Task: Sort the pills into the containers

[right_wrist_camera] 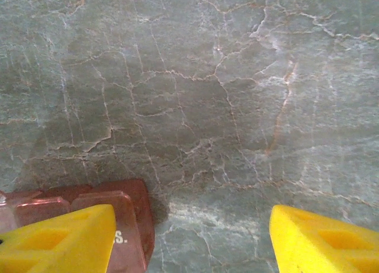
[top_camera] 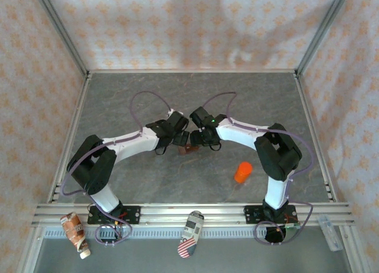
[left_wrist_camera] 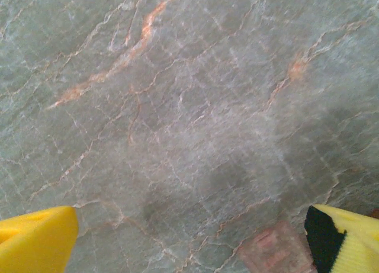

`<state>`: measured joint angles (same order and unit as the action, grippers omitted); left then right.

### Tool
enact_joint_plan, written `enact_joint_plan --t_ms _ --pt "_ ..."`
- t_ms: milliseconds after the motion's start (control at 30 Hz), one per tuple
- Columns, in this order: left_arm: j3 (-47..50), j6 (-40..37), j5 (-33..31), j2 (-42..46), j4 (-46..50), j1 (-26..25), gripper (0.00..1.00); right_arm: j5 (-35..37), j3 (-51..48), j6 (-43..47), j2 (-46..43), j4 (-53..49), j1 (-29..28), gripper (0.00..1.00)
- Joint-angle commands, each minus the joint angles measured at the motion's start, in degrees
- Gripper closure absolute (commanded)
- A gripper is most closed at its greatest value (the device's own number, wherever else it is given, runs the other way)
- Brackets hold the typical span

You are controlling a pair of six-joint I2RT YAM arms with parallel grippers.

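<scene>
The containers, a small reddish-brown box (top_camera: 189, 148), lie on the marble table between my two grippers. The left gripper (top_camera: 179, 139) hangs over the box's left side and is open. In the left wrist view its yellow fingers (left_wrist_camera: 37, 242) stand wide apart over bare marble, with a corner of the box (left_wrist_camera: 277, 249) near the right finger. My right gripper (right_wrist_camera: 189, 243) is also open. Its left finger (right_wrist_camera: 65, 240) sits over the end lid of the box (right_wrist_camera: 127, 217), and bare marble lies between the fingers. The pills are hidden.
An orange bottle (top_camera: 243, 172) stands to the right of the box, near the right arm. A crumpled brown packet (top_camera: 75, 231) and a striped pouch (top_camera: 190, 233) lie below the front rail. Patterned walls enclose the table on three sides.
</scene>
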<state>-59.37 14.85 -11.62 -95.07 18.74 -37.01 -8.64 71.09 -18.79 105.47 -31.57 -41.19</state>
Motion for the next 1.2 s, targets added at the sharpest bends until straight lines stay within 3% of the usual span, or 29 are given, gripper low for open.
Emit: enact_joint_plan --t_ms 0,367,500,600,667,1033,1167 --pt "-2.9 -0.7 1.1 2.6 2.5 0.9 0.0 3.3 4.8 1.3 -2.2 -5.6 0.0 0.3" --pt "1.2 8.6 8.9 14.6 2.4 1.8 0.0 8.8 8.0 0.2 -12.0 -13.9 0.2 0.23" --pt "6.5 13.9 13.8 18.6 -0.5 1.8 0.0 11.2 3.8 -2.7 -19.3 -16.6 0.1 0.13" --pt "11.4 18.1 15.9 21.4 -3.5 1.6 0.0 14.8 0.0 -5.2 -25.2 -19.1 0.1 0.0" --pt "14.1 19.9 16.8 22.5 -5.4 1.2 0.0 18.8 -2.4 -6.9 -28.9 -21.2 0.1 0.0" --pt "17.9 24.3 18.4 17.1 -12.8 -2.7 0.0 19.9 -12.4 -13.9 -47.0 -32.8 0.4 0.0" --pt "17.7 25.0 18.5 13.7 -15.3 -3.6 0.0 16.8 -16.0 -15.6 -51.4 -33.7 0.4 0.0"
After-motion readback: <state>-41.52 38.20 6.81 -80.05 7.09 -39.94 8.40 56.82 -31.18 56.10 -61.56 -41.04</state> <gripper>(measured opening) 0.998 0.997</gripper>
